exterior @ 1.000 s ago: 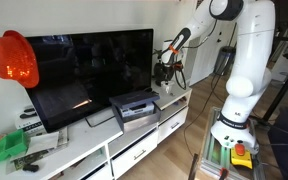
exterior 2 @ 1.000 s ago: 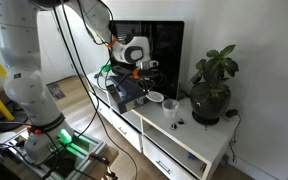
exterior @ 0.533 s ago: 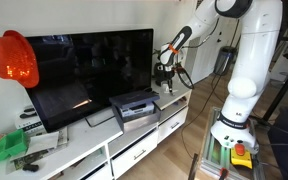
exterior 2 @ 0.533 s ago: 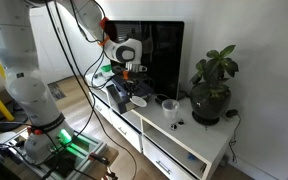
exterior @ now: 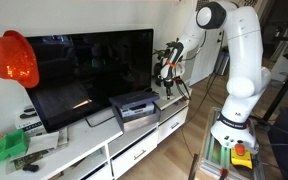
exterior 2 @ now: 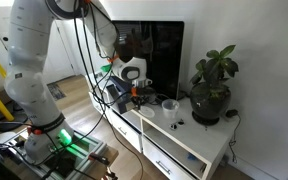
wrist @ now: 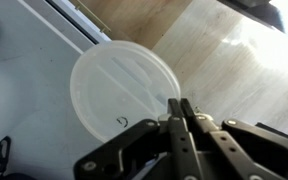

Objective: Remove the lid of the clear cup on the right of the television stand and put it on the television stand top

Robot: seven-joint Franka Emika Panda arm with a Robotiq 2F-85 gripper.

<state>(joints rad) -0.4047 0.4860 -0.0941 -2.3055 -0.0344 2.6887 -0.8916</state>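
In the wrist view my gripper (wrist: 181, 106) is shut on the rim of a round translucent lid (wrist: 119, 88). The lid hangs over the white top of the television stand (wrist: 14, 90) near its edge. In an exterior view the gripper (exterior 2: 136, 92) is low over the stand (exterior 2: 189, 152), to the left of the small clear cup (exterior 2: 170, 108), which stands open and upright. In an exterior view the gripper (exterior: 168, 76) is at the stand's far end (exterior: 134, 152); the cup is not visible there.
A black television (exterior: 94, 68) stands along the back of the stand. A dark box (exterior: 134, 106) sits in front of it, beside the gripper. A potted plant (exterior 2: 212, 85) stands past the cup. A red-orange object (exterior: 12, 58) and green items (exterior: 9, 147) are at the other end. Wooden floor (wrist: 214, 60) lies beyond the stand's edge.
The arm has come down and swung away from the cup, bringing the gripper from near the lower part of the screen to just above the stand top. The cup has not moved.
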